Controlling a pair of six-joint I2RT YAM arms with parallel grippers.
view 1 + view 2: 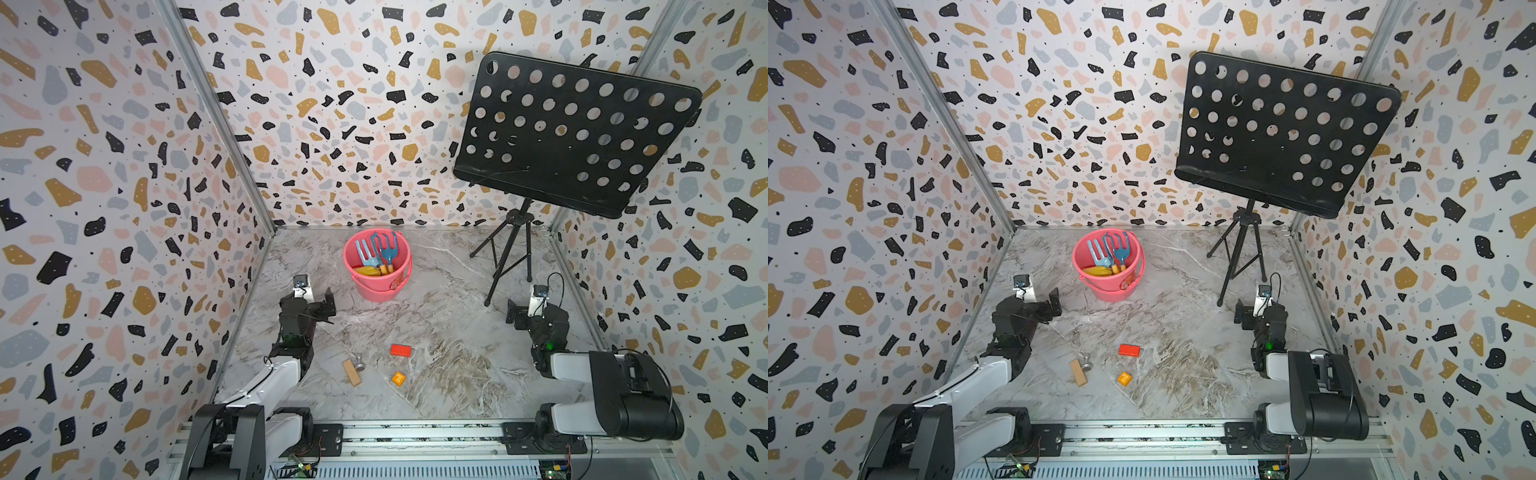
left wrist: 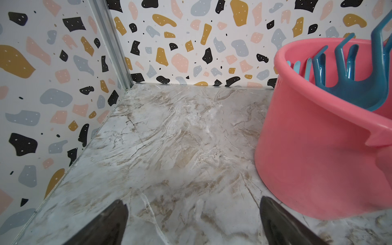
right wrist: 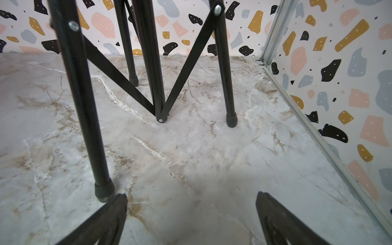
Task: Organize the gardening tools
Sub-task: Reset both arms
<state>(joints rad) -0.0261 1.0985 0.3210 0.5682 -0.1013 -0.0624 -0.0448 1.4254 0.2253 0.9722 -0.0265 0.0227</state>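
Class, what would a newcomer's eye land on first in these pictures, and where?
The pink plastic bucket stands at the back centre of the marble-patterned tabletop, with blue and yellow toy garden tools inside. A black perforated music stand on a tripod rises at the back right.

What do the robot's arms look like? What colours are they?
Both arms have white tube-like sections with chunky black joints. The left gripper and right gripper are black with flat, pointed fingers. Thin black cables loop along them, and a green light glows on the right arm.
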